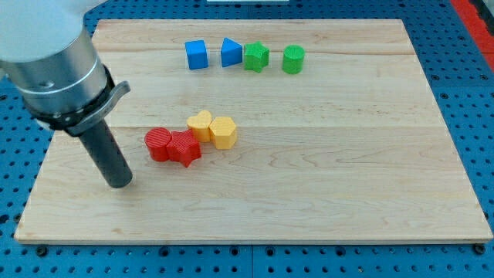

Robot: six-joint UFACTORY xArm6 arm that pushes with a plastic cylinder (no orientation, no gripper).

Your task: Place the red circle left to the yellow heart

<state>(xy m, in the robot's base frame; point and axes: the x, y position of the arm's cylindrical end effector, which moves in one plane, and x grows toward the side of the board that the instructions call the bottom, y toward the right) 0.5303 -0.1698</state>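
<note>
Claw: none, my tip (pixel 120 184) bare, touching nothing | left of red circle (pixel 158 144) | yellow heart (pixel 200 124) beyond

The red circle (pixel 158 144) lies flat, down-left of the yellow heart (pixel 200 123), a red star between.

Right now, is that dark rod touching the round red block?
Apart. The camera view shows bare wood between my tip and the red circle, which sits to the tip's right, against the red star.
</note>
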